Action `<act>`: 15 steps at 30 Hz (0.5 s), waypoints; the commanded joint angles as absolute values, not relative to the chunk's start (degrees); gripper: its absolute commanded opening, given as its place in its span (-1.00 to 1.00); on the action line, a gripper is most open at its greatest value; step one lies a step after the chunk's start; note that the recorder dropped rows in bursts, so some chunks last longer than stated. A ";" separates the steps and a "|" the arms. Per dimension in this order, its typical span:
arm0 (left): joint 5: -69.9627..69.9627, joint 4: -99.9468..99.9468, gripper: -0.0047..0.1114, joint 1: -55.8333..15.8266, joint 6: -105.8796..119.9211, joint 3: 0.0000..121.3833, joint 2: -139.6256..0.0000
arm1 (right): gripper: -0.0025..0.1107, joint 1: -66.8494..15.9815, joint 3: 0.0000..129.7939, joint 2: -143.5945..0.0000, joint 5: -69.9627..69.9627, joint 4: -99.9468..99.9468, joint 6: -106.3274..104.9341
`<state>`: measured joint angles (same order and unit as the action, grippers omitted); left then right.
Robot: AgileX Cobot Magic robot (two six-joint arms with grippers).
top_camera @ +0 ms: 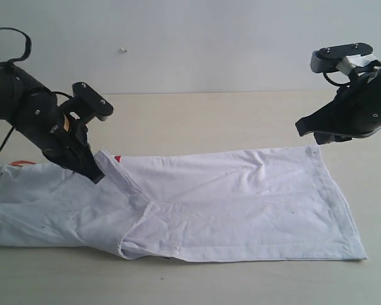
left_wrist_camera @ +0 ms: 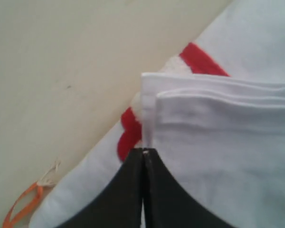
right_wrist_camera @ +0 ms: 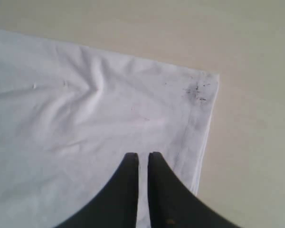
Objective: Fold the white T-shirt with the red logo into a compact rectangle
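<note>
The white T-shirt [top_camera: 241, 203] lies spread across the table, with one layer folded over from the left. My left gripper [top_camera: 95, 173] is shut on a doubled hem edge of the shirt [left_wrist_camera: 218, 142], and the cloth comes out of its tips [left_wrist_camera: 145, 151]. A bit of the red logo [top_camera: 117, 158] peeks out beside that fold, and the red logo [left_wrist_camera: 199, 59] shows under the lifted edge. My right gripper [top_camera: 305, 129] hangs above the shirt's far right corner [right_wrist_camera: 197, 90]. Its fingers [right_wrist_camera: 142, 156] stand almost together with nothing between them.
An orange neck tag [left_wrist_camera: 23, 204] lies at the shirt's left end near the table surface [top_camera: 209, 114]. Small dark specks mark the shirt corner under the right gripper. A pale wall [top_camera: 190, 44] stands behind the table.
</note>
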<state>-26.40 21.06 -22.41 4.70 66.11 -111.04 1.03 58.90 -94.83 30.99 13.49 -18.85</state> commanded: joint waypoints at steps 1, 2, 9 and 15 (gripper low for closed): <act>-31.52 20.01 -0.92 -18.58 -1.84 66.59 -107.28 | -0.80 1.33 59.29 -94.81 30.70 13.44 -19.38; -32.47 18.39 -0.92 -17.26 -1.85 66.59 -106.62 | -0.80 1.33 59.29 -94.81 31.02 13.44 -19.38; -45.49 -8.19 -0.92 -10.33 17.98 65.94 -105.31 | -0.80 1.33 59.29 -94.81 31.12 14.11 -19.38; -43.58 -9.33 -0.92 -9.70 18.08 59.86 -105.31 | -0.80 1.33 59.29 -94.81 32.13 14.97 -19.49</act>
<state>-44.15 -7.93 -9.97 17.36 62.21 -105.58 1.03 58.90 -94.83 31.84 14.59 -18.85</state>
